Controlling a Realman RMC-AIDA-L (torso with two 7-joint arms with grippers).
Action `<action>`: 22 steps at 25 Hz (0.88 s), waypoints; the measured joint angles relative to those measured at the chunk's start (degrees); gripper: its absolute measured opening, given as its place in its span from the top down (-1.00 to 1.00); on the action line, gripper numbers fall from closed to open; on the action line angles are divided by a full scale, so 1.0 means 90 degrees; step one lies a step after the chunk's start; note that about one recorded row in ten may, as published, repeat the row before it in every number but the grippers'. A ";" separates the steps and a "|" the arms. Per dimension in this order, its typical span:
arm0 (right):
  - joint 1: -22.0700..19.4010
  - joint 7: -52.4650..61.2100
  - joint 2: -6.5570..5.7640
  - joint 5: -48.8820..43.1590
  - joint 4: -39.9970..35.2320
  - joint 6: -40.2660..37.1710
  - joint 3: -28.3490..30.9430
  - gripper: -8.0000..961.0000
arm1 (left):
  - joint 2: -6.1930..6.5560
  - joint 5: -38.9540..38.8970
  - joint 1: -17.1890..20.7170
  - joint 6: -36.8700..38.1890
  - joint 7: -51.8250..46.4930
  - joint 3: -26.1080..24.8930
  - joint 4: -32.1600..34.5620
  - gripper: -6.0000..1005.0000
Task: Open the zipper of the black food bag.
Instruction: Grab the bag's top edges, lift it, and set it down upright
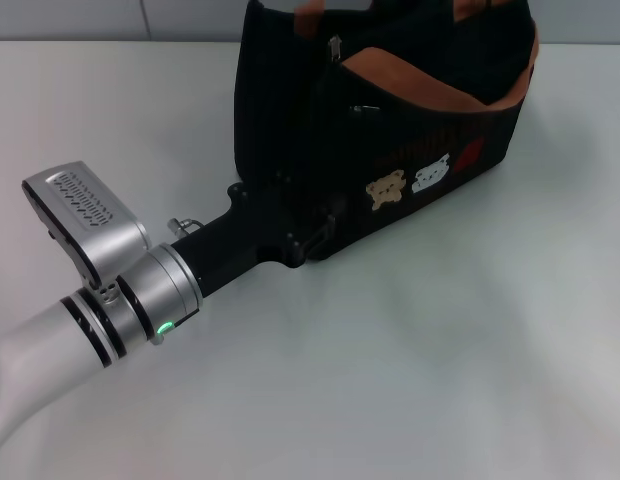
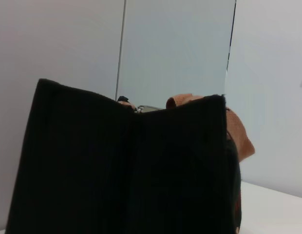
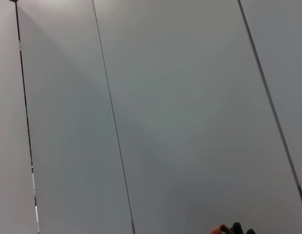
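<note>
The black food bag (image 1: 390,120) stands at the back middle of the white table, with orange-brown trim, a tan bear and a white animal patch on its front. A small silver pull tab of the zipper (image 1: 335,48) hangs at the top of the bag's left end. My left gripper (image 1: 310,235) is pressed low against the bag's near left corner, black on black. In the left wrist view the bag's dark end panel (image 2: 126,170) fills the lower middle of the frame, and a silver glint of the zipper (image 2: 141,109) shows at its top edge. The right gripper is out of view.
The white table (image 1: 440,360) spreads around the bag. The right wrist view faces grey wall panels (image 3: 165,107), with a sliver of the bag (image 3: 234,229) at the picture's edge.
</note>
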 joint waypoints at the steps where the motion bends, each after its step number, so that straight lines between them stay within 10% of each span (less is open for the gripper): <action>1: 0.0009 -0.0001 0.0000 -0.0001 0.0001 0.0005 0.0000 -0.58 | 0.0000 0.0003 0.0004 -0.0003 0.0008 -0.0007 -0.0002 -0.19; 14: 0.0070 -0.0001 0.0010 -0.0007 0.0044 0.0021 0.0006 -0.58 | 0.0001 -0.0015 0.0024 -0.0032 0.0034 -0.0029 0.0048 0.79; 22: 0.0106 -0.0001 0.0010 -0.0007 0.0054 0.0071 0.0010 -0.58 | 0.0042 0.0019 0.0171 0.0179 0.0084 -0.0194 0.0158 0.82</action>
